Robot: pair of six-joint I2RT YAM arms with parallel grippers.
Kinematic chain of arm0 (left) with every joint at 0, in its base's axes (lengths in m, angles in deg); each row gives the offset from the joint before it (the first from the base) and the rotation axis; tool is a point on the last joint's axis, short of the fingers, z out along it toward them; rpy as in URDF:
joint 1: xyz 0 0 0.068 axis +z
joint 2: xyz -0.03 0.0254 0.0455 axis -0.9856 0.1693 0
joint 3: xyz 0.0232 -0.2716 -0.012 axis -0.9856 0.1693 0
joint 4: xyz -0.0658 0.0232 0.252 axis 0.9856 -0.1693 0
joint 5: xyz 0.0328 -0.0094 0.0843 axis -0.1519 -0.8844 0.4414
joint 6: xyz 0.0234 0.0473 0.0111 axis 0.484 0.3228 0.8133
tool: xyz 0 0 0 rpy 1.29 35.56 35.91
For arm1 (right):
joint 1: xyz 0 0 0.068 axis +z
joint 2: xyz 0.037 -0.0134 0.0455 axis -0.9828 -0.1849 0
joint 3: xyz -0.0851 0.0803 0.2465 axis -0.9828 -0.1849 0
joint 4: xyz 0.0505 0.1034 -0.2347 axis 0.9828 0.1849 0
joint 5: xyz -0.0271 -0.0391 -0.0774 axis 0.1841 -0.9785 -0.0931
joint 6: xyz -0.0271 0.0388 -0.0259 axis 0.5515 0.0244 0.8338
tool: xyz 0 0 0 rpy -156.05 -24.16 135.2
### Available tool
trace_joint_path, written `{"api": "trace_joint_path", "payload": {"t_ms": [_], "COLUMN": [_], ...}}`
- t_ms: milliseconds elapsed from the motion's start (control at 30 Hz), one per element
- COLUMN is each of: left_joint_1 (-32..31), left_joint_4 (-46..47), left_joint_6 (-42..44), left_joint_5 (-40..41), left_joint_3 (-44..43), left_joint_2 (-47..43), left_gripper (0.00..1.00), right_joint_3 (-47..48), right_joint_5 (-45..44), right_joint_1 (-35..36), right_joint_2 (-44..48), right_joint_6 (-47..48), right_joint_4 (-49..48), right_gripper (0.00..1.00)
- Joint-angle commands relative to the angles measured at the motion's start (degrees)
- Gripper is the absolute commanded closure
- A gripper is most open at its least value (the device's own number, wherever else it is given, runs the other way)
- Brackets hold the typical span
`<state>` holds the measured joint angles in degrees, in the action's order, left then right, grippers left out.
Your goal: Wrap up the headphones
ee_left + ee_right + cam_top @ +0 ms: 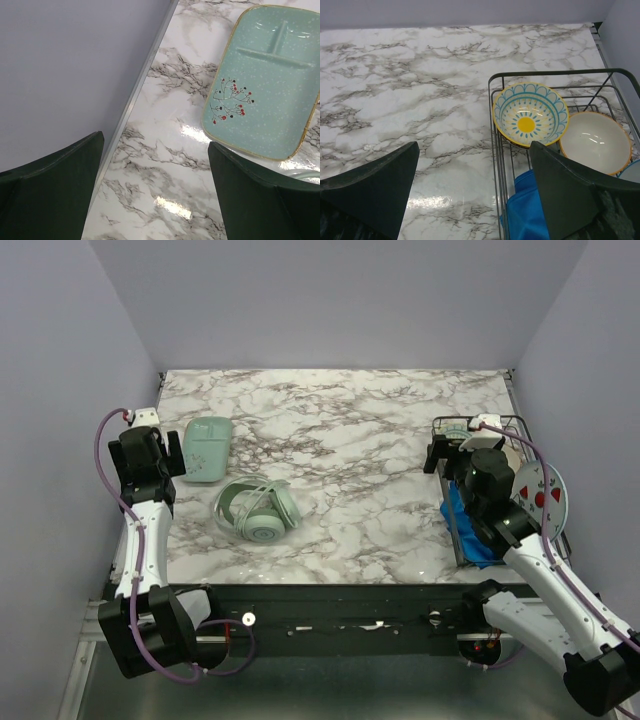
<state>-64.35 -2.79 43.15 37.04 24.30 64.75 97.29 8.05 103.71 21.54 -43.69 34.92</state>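
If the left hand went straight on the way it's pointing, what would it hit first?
Probably the bare marble table: the open left hand points down at it, with the mint-green plate off to one side.

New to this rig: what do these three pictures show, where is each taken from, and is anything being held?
Two robot arms with two-finger grippers stand at the near edge of a marble table. The overhead view shows both; the other two look out from each wrist. The headphones lie on the left, beside a mint-green divided dish. A wire rack on the right holds bowls and a blue cloth. The left gripper and right gripper are both open, holding nothing.
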Motion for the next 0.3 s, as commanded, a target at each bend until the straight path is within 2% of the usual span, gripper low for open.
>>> {"api": "trace_joint_path", "payload": {"t_ms": [0, 267], "left_joint_1": [0.18, 0.18], "left_joint_4": [0.34, -0.18], "left_joint_6": [-1.22, -0.34], "left_joint_5": [-2.47, -3.97], "left_joint_3": [0.18, 0.27], "left_joint_2": [-0.19, 0.25], "left_gripper": [0.01, 0.01], "right_joint_3": [-1.07, -1.24], "right_joint_5": [-0.50, -0.41], "right_joint_1": [-0.28, -0.28], "right_joint_2": [0.62, 0.62], "right_joint_6": [0.44, 0.71], "right_joint_4": [-2.49, -2.66], "right_gripper": [0.00, 0.00]}}
